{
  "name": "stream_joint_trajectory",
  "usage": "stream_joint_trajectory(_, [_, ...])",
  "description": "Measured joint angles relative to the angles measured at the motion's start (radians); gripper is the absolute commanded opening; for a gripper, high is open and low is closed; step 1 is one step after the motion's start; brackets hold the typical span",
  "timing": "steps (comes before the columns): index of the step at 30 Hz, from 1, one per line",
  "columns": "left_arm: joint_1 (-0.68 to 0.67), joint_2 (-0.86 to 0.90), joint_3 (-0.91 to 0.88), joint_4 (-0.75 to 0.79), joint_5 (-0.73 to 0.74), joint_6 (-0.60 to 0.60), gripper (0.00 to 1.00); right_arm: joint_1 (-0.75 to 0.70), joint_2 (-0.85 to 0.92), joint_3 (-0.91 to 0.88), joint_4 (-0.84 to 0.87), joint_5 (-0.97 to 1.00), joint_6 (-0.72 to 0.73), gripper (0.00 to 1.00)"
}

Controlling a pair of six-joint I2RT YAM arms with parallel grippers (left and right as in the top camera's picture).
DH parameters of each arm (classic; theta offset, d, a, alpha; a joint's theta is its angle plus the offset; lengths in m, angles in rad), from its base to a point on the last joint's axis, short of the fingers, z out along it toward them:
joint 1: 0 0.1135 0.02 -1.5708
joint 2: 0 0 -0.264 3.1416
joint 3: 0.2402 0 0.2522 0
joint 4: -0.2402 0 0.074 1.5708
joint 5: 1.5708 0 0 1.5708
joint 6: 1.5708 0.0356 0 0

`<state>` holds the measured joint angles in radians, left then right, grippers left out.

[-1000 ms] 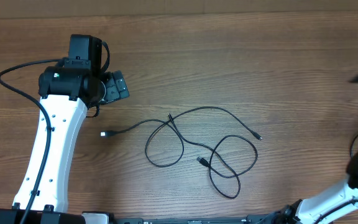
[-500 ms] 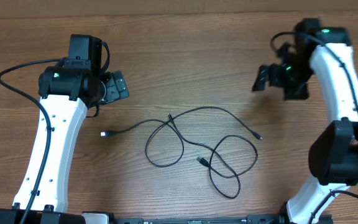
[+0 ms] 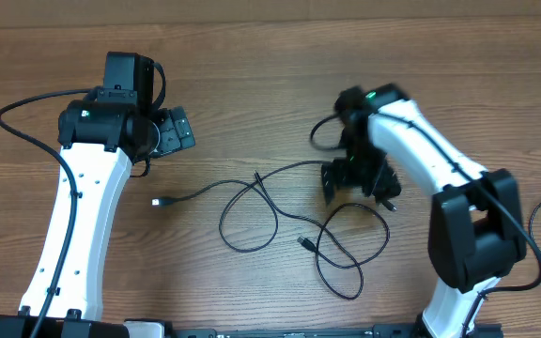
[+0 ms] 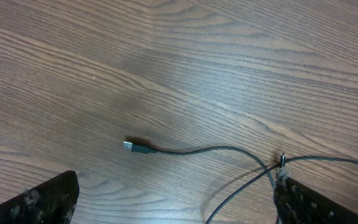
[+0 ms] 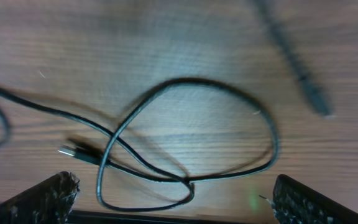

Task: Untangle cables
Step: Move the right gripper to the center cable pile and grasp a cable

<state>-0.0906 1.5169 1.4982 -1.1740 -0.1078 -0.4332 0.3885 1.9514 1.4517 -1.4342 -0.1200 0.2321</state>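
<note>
Black cables (image 3: pixel 257 181): loose crossed loops lying mid-table (image 3: pixel 252 66), between the arms. Left gripper (image 3: pixel 181 131): I see the jaws spread wide, holding nothing, well apart from the end plug (image 4: pixel 135 147). Right gripper (image 3: pixel 357 191): jaws wide, over the right-hand loop; its wrist view is blurred, so I cannot tell whether it touches. Bare wood lies all round the tangle.

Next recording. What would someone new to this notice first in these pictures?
The loose tangle of thin black cables sprawled across the middle of the brown wooden table draws the eye first. Next comes the right gripper, hanging with jaws wide open over the tangle's right end, while the left gripper sits open at the left, apart from the cables.
</note>
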Motion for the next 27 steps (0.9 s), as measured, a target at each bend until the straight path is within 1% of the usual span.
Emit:
stream_joint_trajectory(3, [0.000,0.000,0.000,0.000,0.000,0.000,0.99,0.071,0.000,-0.066,0.000,-0.004,0.027,1.00])
stream_joint_trajectory(7, [0.000,0.000,0.000,0.000,0.000,0.000,1.00,0.124,0.000,-0.080,0.019,-0.006,0.037,1.00])
stream_joint_trajectory(9, [0.000,0.000,0.000,0.000,0.000,0.000,1.00,0.160,0.000,-0.083,0.068,-0.007,0.038,1.00])
stream_joint_trajectory(12, [0.000,0.000,0.000,0.000,0.000,0.000,0.99,0.217,0.000,-0.123,0.192,-0.018,0.043,1.00])
stream_joint_trajectory(15, [0.000,0.000,0.000,0.000,0.000,0.000,1.00,0.233,0.000,-0.167,0.246,-0.030,0.045,1.00])
stream_joint_trajectory(19, [0.000,0.000,0.000,0.000,0.000,0.000,1.00,0.234,0.000,-0.231,0.275,-0.034,0.045,1.00])
stream_joint_trajectory(20, [0.000,0.000,0.000,0.000,0.000,0.000,1.00,0.234,0.000,-0.243,0.294,-0.038,0.049,0.99])
stream_joint_trajectory(21, [0.000,0.000,0.000,0.000,0.000,0.000,0.99,0.234,-0.005,-0.253,0.307,-0.037,0.052,0.92])
stream_joint_trajectory(22, [0.000,0.000,0.000,0.000,0.000,0.000,1.00,0.234,-0.019,-0.270,0.332,-0.039,0.055,0.82])
stream_joint_trajectory(23, [0.000,0.000,0.000,0.000,0.000,0.000,1.00,0.233,-0.031,-0.283,0.345,-0.039,0.061,0.75])
stream_joint_trajectory(25, [0.000,0.000,0.000,0.000,0.000,0.000,1.00,0.228,-0.064,-0.324,0.399,-0.049,0.071,0.53])
stream_joint_trajectory(26, [0.000,0.000,0.000,0.000,0.000,0.000,1.00,0.227,-0.069,-0.332,0.413,-0.055,0.075,0.50])
stream_joint_trajectory(27, [0.000,0.000,0.000,0.000,0.000,0.000,1.00,0.227,-0.077,-0.342,0.436,-0.071,0.077,0.40])
